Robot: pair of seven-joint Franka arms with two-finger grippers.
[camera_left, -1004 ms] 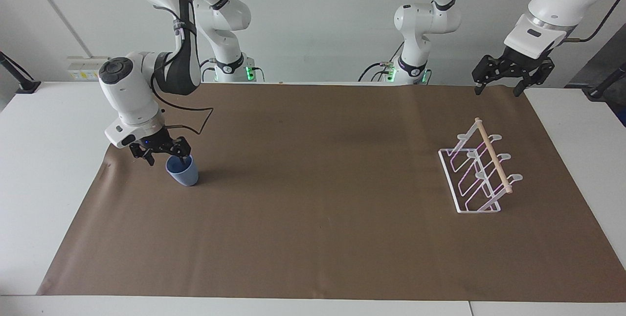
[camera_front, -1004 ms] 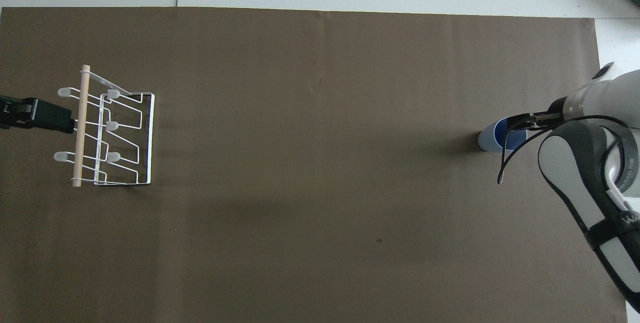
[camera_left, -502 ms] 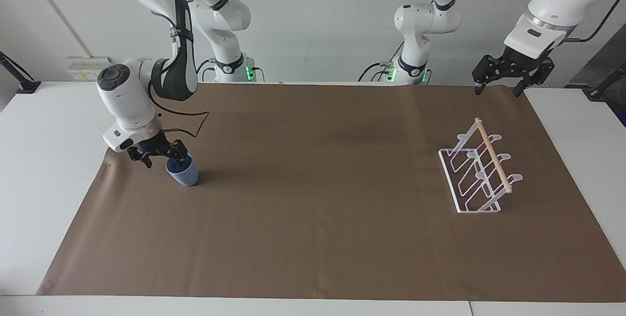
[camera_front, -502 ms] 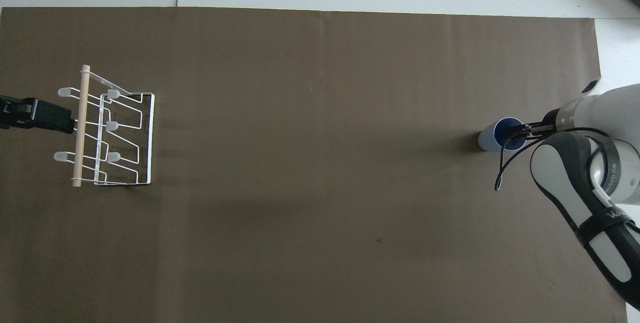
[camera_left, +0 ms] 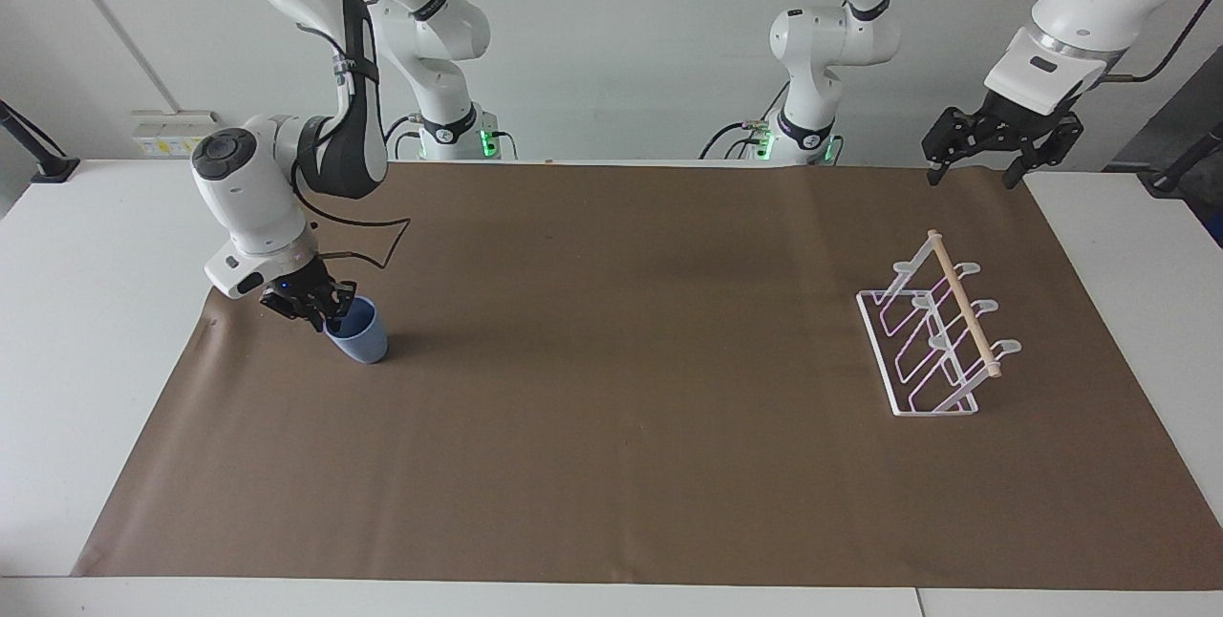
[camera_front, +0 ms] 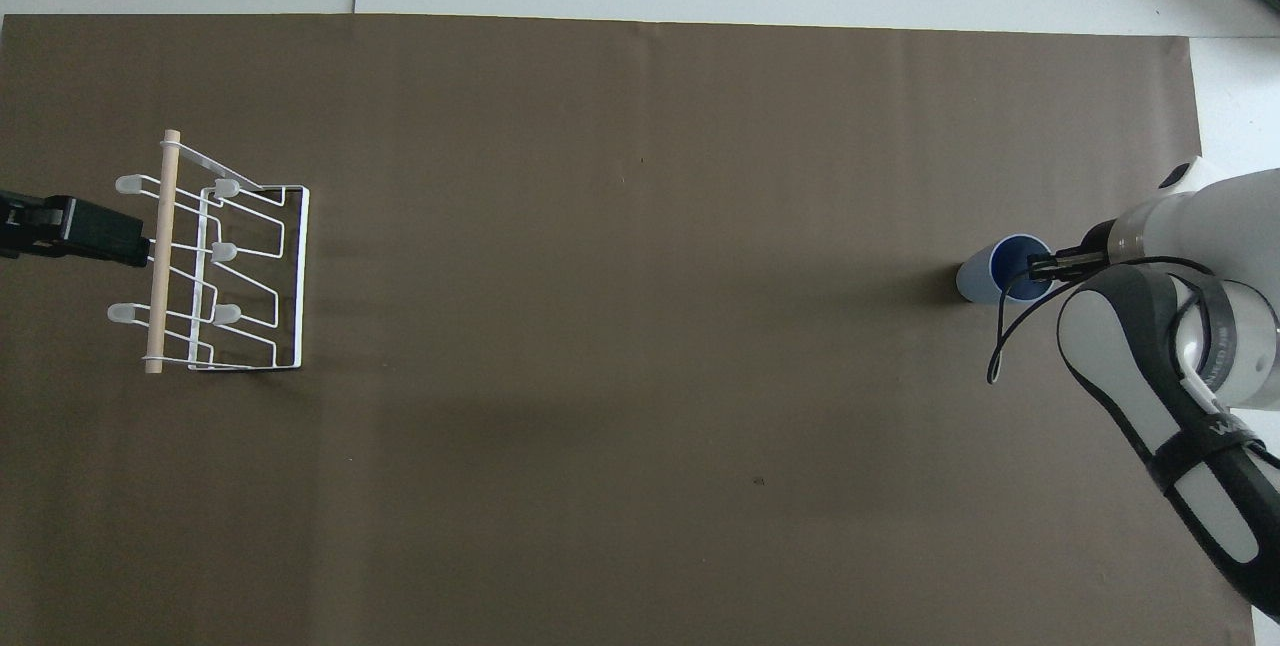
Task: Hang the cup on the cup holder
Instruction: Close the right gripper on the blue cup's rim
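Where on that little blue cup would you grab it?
By the rim wall, coming from above: the cup stands upright and open-topped with no handle. The right gripper is still closing on the rim there, one finger inside.

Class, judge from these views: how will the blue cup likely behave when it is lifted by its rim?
The cup looks like thin plastic, so probably light. The right pincer is closing on only one side of the rim, so it may tilt when raised. Its smooth, tapered wall might slip.
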